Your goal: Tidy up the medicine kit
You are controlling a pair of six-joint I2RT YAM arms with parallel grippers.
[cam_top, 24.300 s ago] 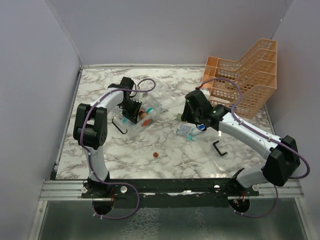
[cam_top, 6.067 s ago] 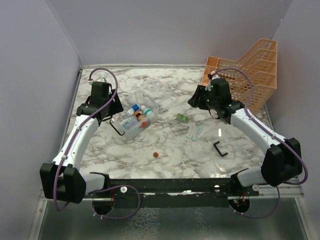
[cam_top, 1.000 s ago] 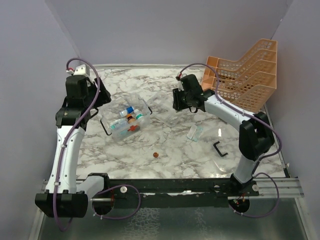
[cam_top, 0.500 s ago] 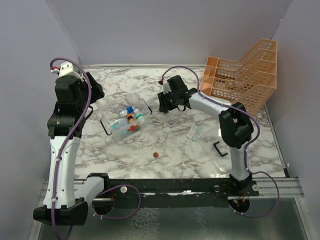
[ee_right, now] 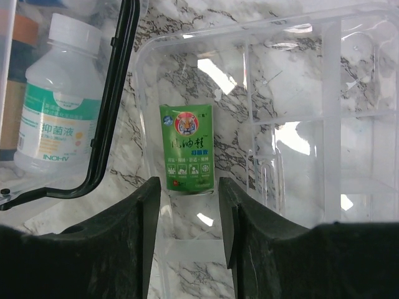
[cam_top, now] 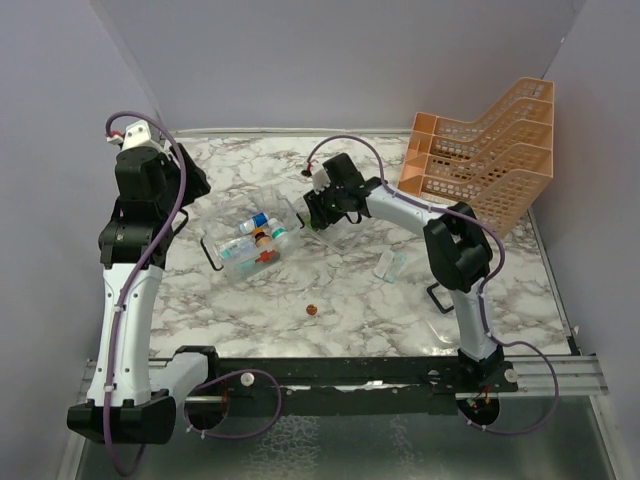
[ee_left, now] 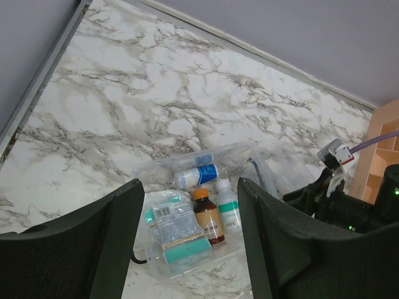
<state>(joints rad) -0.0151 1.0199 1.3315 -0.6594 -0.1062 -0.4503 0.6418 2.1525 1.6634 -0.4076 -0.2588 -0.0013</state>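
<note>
Placement step: right tool spread astride green sachet in medicine kit lid; left tool spread, empty. Next: straight lift clear.

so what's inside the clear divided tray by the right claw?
One green sachet in the clear divided tray; other visible compartments look empty. The right claw hides its near end.

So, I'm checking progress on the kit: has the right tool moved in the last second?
Yes. The right tool has moved left, away from the orange rack and toward the medicine kit.
</note>
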